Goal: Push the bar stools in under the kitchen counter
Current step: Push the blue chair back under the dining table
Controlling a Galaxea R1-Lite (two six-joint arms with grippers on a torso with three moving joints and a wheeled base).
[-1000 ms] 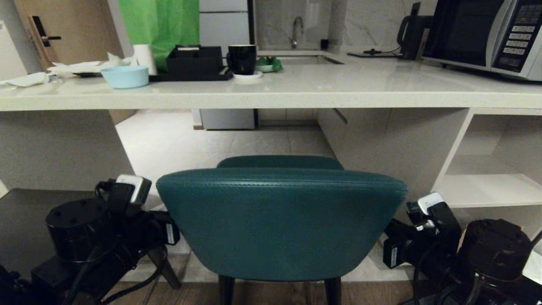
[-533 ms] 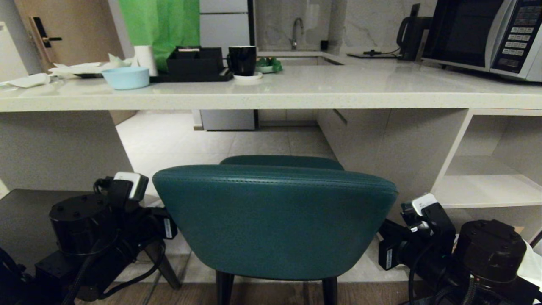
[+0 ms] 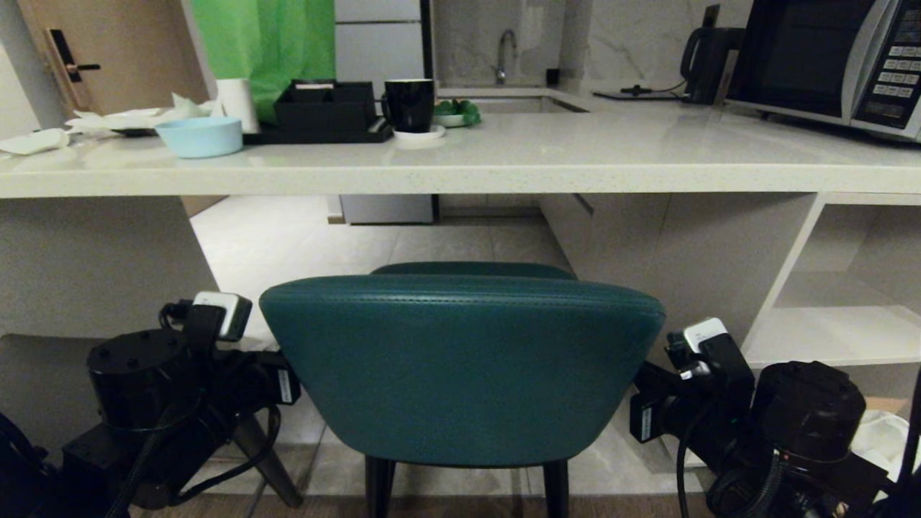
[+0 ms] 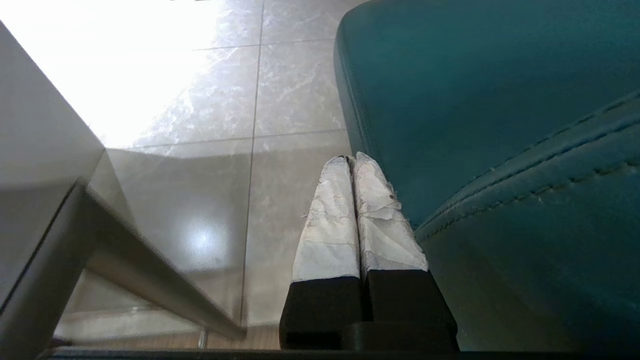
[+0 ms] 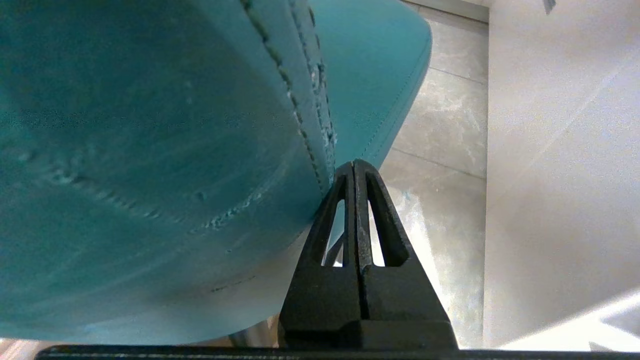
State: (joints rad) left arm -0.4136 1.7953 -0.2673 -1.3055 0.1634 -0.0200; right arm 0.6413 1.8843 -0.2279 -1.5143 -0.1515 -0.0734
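Here the teal stool (image 3: 460,367) stands in front of the kitchen counter (image 3: 460,176), its seat reaching toward the open gap beneath the slab and its padded back between the two arms. The left gripper (image 4: 351,160) lies pressed together against the back's left flank, apparently touching it. The right gripper (image 5: 354,164), jaws likewise closed on nothing, sits against the stitched right edge.
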